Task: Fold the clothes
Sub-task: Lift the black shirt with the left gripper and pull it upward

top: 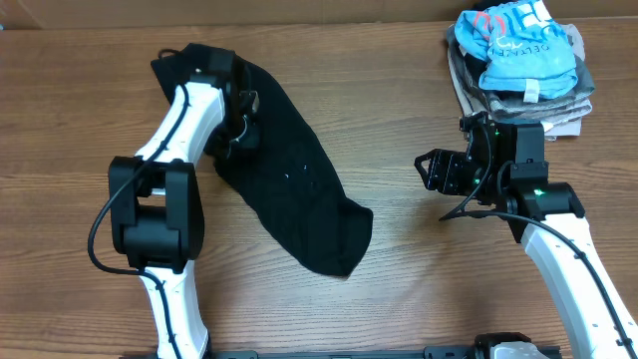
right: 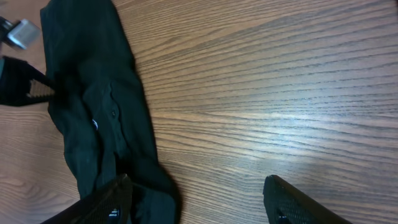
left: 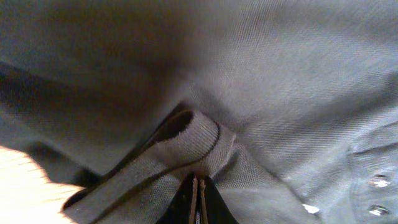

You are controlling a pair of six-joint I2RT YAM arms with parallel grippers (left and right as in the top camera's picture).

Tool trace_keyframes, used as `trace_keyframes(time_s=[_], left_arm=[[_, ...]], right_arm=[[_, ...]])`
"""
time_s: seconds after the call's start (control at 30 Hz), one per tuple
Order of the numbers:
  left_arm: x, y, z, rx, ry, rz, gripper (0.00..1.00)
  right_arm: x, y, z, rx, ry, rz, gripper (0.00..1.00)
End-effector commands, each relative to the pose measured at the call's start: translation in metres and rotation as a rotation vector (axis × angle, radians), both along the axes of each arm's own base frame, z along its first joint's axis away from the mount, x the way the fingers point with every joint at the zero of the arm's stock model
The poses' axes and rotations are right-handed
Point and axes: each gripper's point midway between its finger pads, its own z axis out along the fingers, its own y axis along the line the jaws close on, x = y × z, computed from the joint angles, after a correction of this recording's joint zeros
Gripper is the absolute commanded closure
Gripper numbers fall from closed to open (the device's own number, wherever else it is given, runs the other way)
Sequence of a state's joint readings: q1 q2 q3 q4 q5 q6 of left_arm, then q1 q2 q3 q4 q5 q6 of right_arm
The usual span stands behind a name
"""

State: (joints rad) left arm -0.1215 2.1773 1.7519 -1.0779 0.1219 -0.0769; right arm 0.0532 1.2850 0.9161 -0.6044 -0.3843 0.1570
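The black garment (top: 289, 179) lies bunched in a long diagonal strip on the wooden table, from the far left down to the middle. My left gripper (top: 243, 108) sits on its upper part. In the left wrist view the fingers (left: 199, 198) are shut on a raised fold of the black fabric (left: 186, 140), with a small white mark (left: 310, 208) nearby. My right gripper (top: 435, 172) is open and empty above bare wood, to the right of the garment. In the right wrist view the open fingers (right: 199, 202) frame the table, with the garment (right: 93, 93) at the left.
A stack of other clothes stands at the back right: a light-blue printed shirt (top: 523, 50) on top of grey and beige folded garments (top: 563, 108). Bare wooden table (top: 399, 90) lies between the black garment and the stack.
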Motion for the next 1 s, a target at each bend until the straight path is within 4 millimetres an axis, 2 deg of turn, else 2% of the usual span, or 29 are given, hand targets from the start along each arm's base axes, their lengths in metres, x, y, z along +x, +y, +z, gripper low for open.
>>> trace_keyframes(time_s=[0.0, 0.17, 0.33, 0.47, 0.5, 0.53, 0.63, 0.67, 0.77, 0.93, 0.97], left_arm=[[0.017, 0.002, 0.019, 0.000, -0.047, 0.020, 0.96], [0.019, 0.001, 0.026, -0.002, -0.050, 0.031, 0.96], [0.006, 0.002, 0.028, 0.001, 0.010, 0.103, 0.96], [0.004, 0.002, 0.054, 0.001, 0.017, 0.107, 0.96], [0.006, 0.002, 0.065, -0.001, 0.005, 0.107, 0.96], [0.011, 0.001, 0.088, -0.009, -0.029, 0.106, 0.96], [0.022, -0.002, 0.133, -0.030, -0.116, 0.103, 0.96], [0.029, -0.004, 0.167, -0.048, -0.196, 0.101, 0.96], [0.036, -0.012, 0.215, -0.106, -0.317, 0.089, 0.96], [0.038, -0.044, 0.289, -0.282, -0.521, -0.018, 0.96], [0.036, -0.056, 0.314, -0.340, -0.592, -0.060, 0.96]], right_arm=[[0.007, 0.000, 0.012, -0.005, -0.032, -0.003, 0.29], [0.006, 0.000, 0.011, -0.006, -0.026, -0.003, 0.30], [0.006, 0.000, 0.011, -0.006, -0.027, -0.003, 0.30], [0.006, 0.000, 0.011, -0.004, -0.024, -0.003, 0.31], [0.005, 0.000, 0.010, -0.003, -0.021, -0.003, 0.33], [0.003, 0.002, 0.010, 0.008, -0.011, 0.004, 0.34], [-0.004, 0.009, 0.009, 0.043, 0.017, 0.032, 0.34], [-0.010, 0.012, 0.006, 0.056, 0.046, 0.043, 0.34], [-0.020, 0.017, 0.002, 0.059, 0.086, 0.061, 0.34], [-0.030, 0.039, 0.003, 0.091, 0.102, 0.137, 0.34], [-0.031, 0.051, 0.008, 0.117, 0.083, 0.178, 0.36]])
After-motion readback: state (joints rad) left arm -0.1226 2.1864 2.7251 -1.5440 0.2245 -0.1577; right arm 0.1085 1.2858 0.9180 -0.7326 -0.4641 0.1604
